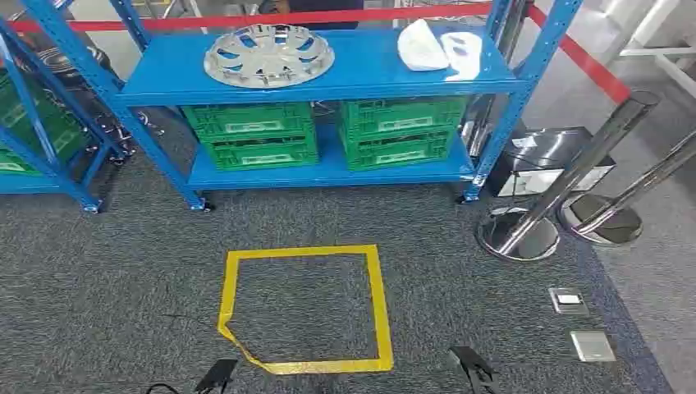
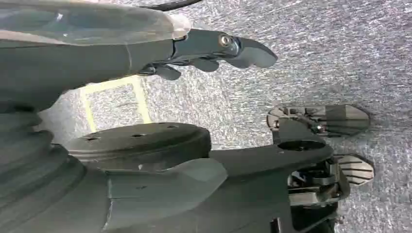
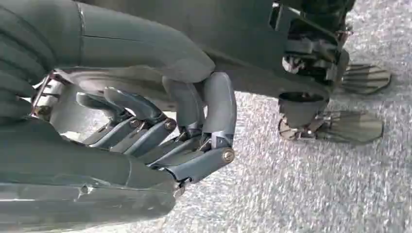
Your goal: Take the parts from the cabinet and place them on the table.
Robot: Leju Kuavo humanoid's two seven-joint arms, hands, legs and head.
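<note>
A silver wheel cover (image 1: 268,54) lies on the top shelf of the blue cabinet (image 1: 361,78), ahead of me. Two white parts (image 1: 420,45) (image 1: 462,53) lie to its right on the same shelf. Both arms hang low, far from the shelf. In the left wrist view my left hand (image 2: 214,48) stretches its fingers over the grey carpet and holds nothing. The right wrist view shows my right hand (image 3: 165,131) with fingers loosely bent and apart, and nothing in them.
Green crates (image 1: 250,135) (image 1: 398,131) fill the cabinet's lower shelf. A yellow tape square (image 1: 379,304) marks the carpet in front of me. Chrome barrier posts (image 1: 566,180) with a red belt (image 1: 574,53) stand at the right. Another blue rack (image 1: 33,98) stands at the left.
</note>
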